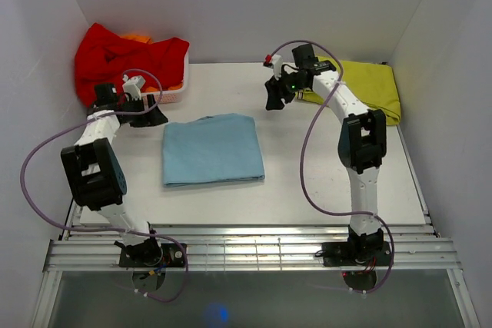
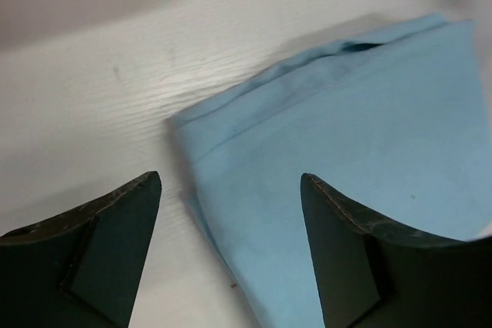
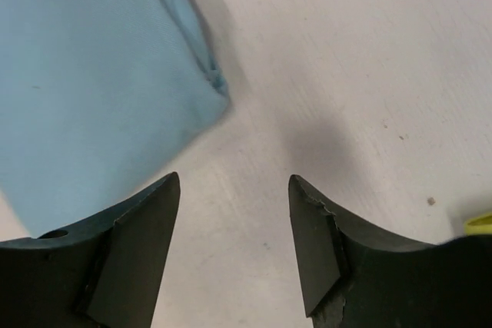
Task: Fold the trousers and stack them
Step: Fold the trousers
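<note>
Stacking the folded trousers [image 1: 211,150]
Lies flat between left gripper [image 2: 231,176] and right gripper [image 3: 234,176], both spread wide and empty, one corner just ahead of each. Pinch through all layers at both corners; lift level, probably toward yellow cloth [image 1: 373,86].

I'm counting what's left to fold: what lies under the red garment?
A white basket edge and a bit of orange cloth show from under the red garment; anything deeper is covered.
</note>
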